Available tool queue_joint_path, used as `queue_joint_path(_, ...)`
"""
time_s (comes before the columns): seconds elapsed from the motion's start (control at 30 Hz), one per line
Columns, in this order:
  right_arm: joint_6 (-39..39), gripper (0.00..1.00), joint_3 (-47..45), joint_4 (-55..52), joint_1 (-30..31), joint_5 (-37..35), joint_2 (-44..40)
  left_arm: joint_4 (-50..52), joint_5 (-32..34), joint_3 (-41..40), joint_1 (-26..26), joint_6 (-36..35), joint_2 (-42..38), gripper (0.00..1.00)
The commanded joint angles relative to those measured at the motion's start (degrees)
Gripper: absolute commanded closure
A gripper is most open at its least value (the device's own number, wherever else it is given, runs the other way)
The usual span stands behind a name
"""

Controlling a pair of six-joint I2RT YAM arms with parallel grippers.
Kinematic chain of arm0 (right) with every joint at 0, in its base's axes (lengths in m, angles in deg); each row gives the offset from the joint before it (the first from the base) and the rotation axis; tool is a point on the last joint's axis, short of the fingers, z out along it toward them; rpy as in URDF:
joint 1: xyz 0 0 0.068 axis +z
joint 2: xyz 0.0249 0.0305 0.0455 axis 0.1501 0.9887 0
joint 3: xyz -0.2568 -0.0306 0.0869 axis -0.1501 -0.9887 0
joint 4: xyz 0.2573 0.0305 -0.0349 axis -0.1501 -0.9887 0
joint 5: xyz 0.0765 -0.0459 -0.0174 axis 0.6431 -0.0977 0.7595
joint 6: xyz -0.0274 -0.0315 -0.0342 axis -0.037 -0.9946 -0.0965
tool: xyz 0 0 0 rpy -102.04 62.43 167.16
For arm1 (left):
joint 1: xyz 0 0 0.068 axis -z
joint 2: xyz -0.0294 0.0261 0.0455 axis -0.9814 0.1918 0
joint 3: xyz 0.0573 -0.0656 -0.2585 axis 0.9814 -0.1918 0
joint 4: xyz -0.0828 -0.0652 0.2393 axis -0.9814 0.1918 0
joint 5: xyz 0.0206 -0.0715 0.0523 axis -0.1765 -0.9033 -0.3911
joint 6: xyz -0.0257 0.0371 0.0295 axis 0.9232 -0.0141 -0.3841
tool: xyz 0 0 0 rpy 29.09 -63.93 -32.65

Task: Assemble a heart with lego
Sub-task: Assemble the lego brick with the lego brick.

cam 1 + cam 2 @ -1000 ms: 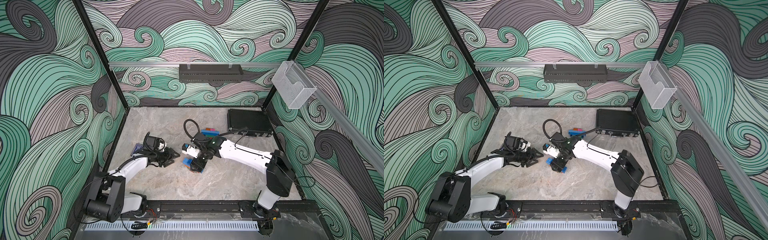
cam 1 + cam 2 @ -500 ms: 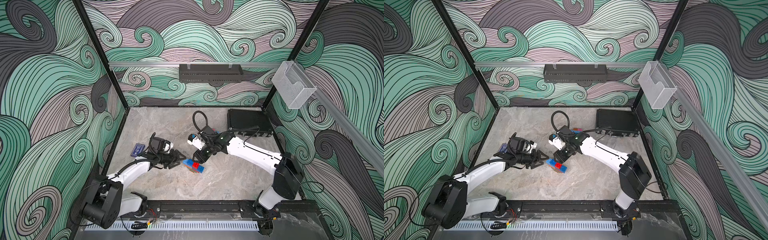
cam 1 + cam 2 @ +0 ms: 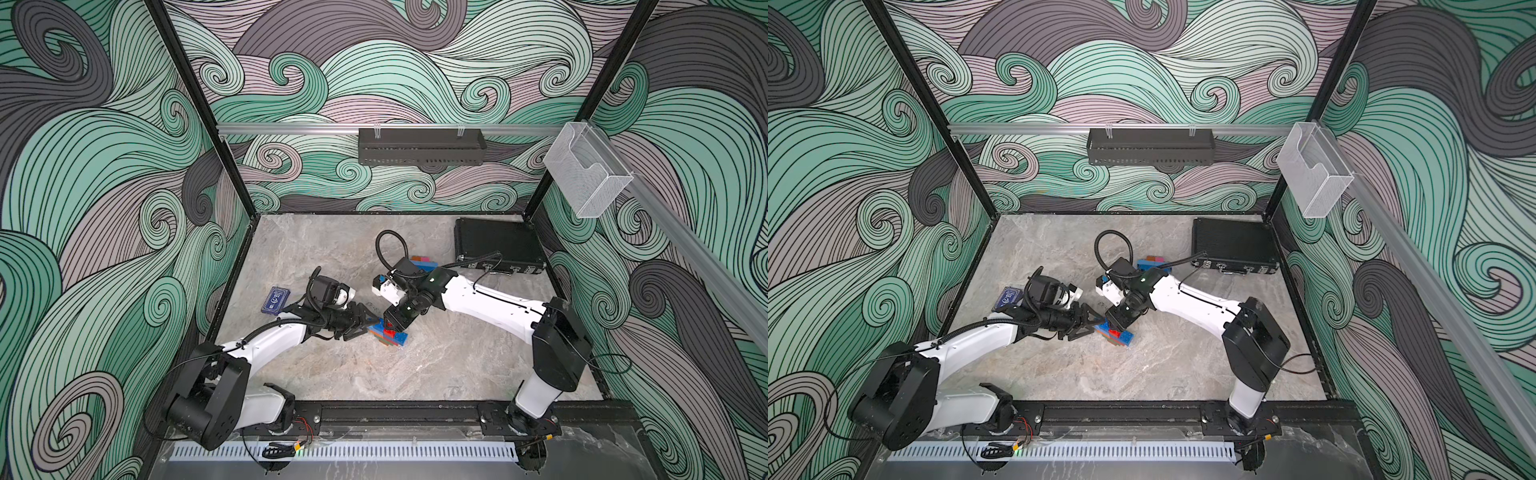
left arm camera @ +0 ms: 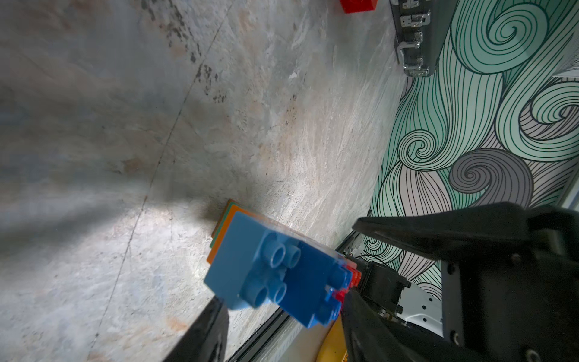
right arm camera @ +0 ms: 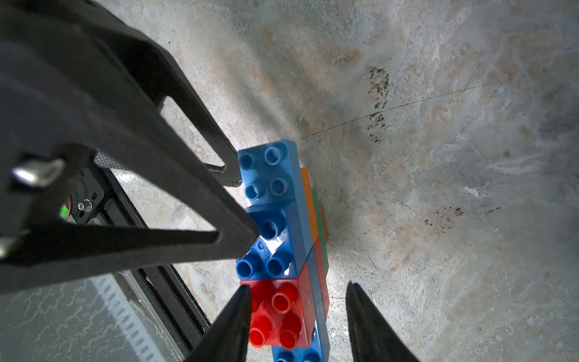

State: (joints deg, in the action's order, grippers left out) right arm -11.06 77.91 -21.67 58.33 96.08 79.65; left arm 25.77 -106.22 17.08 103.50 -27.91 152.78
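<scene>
Straddling the red brick (image 5: pixel 282 310), my right claw (image 5: pixel 298 286) is released. My left claw (image 4: pixel 287 265), released too, touches the blue bricks (image 4: pixel 238 250).

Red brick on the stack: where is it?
In the right wrist view, the red brick sits beside a blue brick, between the right claw's fingers.

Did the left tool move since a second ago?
Yes. The left tool has moved away from the blue card box, toward the lego stack.
</scene>
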Motion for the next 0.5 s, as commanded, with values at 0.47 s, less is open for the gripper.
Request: queue_joint_path(0.47,-0.5,0.47,-1.0,-1.9,0.6,-1.2,-0.3,-0.3,3.4,-0.4,2.6,0.1,2.4,0.5)
